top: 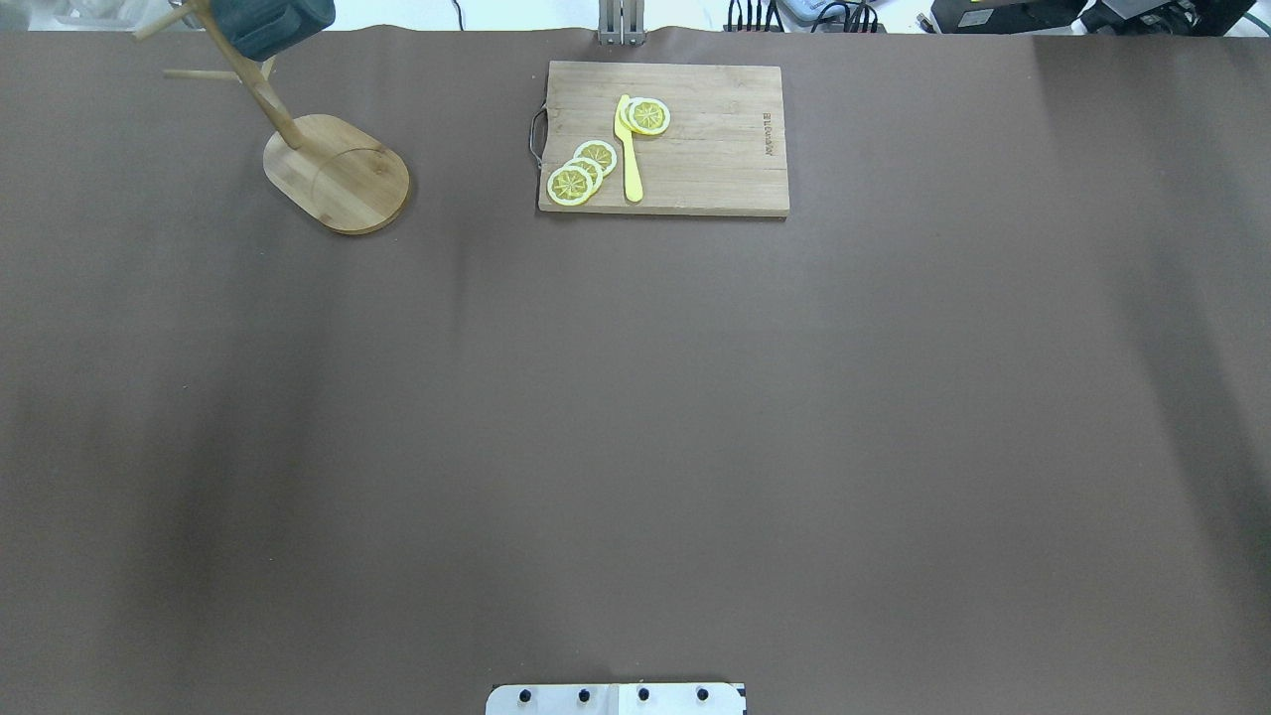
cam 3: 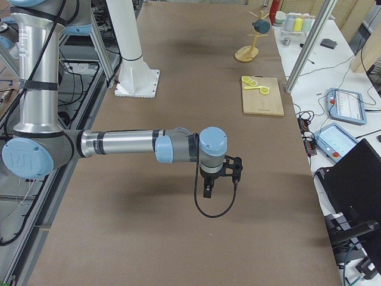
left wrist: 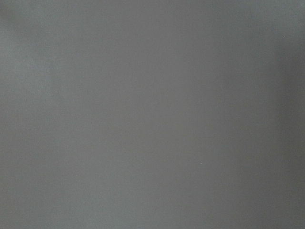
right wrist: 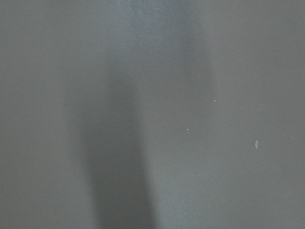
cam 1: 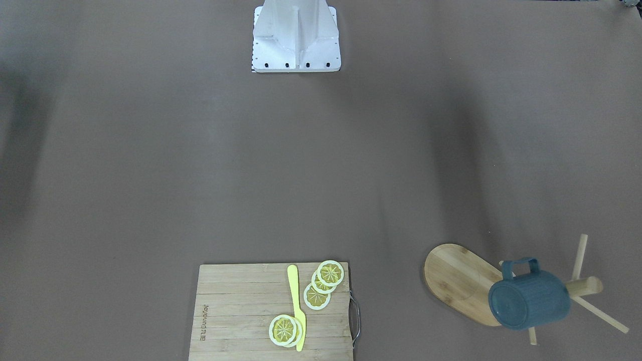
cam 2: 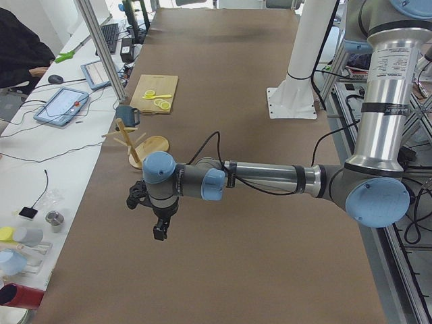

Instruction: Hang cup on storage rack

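Brown covering is stretching bare across the counter (cam 1: 251,175) in front of the robot, where both arms are reaching out at opposite ends. The left hand (cam 2: 159,228) and the right hand (cam 3: 207,189) are pointing down over bare surface, well apart from everything. Seen from the side, both are open, and both wrist cameras are showing nothing but brown.

Farther out, a wooden board (cam 1: 241,311) is carrying lemon slices (cam 1: 331,273) and a yellow knife (cam 1: 296,301).

At the far edge on the robot's left, the cup (cam 1: 529,300) is hanging tipped on its side high on the rack (cam 1: 456,276). It is sitting beside the post's top, clear of the oval base, with its handle turned toward the robot; the peg bearing it is hidden. The job is looking done.

The cup is looking stiff and light, its ribbed matte wall offering good purchase. Should it need reseating, the body across its width is looking the best place to take it, leaving the loop free for the peg. The rack is looking light enough to tip under a sideways nudge.
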You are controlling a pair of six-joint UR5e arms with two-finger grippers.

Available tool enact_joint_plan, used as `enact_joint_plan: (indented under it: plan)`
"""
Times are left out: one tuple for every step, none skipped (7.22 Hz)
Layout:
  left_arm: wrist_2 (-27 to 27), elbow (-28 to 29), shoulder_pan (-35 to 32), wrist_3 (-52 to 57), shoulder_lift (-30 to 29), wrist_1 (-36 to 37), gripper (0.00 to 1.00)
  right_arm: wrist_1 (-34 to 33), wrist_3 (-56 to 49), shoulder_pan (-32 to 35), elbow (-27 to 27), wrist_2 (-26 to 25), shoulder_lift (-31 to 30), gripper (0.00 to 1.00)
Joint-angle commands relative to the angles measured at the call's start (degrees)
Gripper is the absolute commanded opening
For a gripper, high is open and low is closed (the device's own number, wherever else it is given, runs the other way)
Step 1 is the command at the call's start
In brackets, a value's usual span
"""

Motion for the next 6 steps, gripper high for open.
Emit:
enact_joint_plan:
  plan:
    - [-2.7,-0.5,-0.9,0.3,0.2,0.2,0.98,0.3,0.0,0.0,0.0,-0.4,-0.2,1.00]
    - [-2.7,-0.4,-0.9,0.5,0.2,0.2,0.98,0.4,0.0,0.0,0.1,-0.7,0.1,1.00]
    - [-2.7,-0.4,-1.0,0.5,0.2,0.4,0.98,0.5,0.0,0.0,0.1,-0.1,0.1,1.00]
    - [-2.6,-0.4,-0.9,0.6,0.2,0.4,0.98,0.8,0.0,0.0,0.2,0.1,-0.4,1.00]
    - [-2.4,-0.3,-0.9,0.6,0.0,0.4,0.98,0.8,0.1,0.0,0.6,0.3,-0.5,1.00]
    - [-2.4,-0.3,-0.9,0.6,0.0,0.4,0.98,0.8,0.1,0.0,0.8,0.3,-0.5,1.00]
